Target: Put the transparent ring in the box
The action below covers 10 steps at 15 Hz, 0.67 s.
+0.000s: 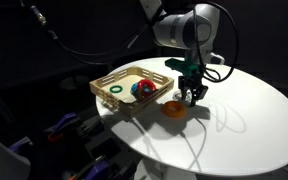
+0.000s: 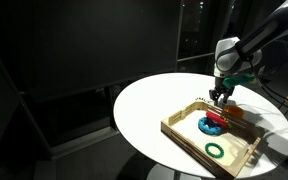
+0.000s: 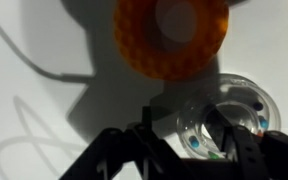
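— Where is the transparent ring (image 3: 239, 100) found?

— It is shown clearly in the wrist view only, lying flat on the white surface (image 3: 44, 60) just beside the orange ring (image 3: 134, 40); in the first exterior view it can just be made out under the tool (image 1: 191, 97).

— Which way is it pointed?

— Its hole is turned upward; being round, no long axis can be given.

— And the tool (image 3: 184, 145)?

— Its fingers (image 3: 134, 150) are held apart, low over the surface; one is seen across the clear ring; whether it is touched cannot be told.

— And the box (image 1: 104, 85)?

— It is shown clearly in the exterior views alone, beside the orange ring (image 1: 173, 109); a green ring, a blue ring and a red ring (image 2: 212, 123) are held in it.
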Each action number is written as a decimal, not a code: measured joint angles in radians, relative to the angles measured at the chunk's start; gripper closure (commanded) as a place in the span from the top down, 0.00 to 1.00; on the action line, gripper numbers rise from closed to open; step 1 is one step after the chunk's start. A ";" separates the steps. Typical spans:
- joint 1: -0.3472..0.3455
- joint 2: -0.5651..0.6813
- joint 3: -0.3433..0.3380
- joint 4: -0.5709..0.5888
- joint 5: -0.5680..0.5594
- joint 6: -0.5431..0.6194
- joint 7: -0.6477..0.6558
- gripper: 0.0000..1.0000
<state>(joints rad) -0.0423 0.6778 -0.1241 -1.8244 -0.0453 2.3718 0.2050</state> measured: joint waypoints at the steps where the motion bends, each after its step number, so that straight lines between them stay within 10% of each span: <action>1: 0.000 0.000 0.000 0.001 0.000 -0.002 0.000 0.26; 3: 0.001 0.000 0.000 0.005 0.000 -0.005 0.000 0.06; 10: 0.002 0.000 0.000 0.011 0.000 -0.014 0.000 0.09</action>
<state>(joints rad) -0.0399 0.6778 -0.1243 -1.8132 -0.0453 2.3577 0.2054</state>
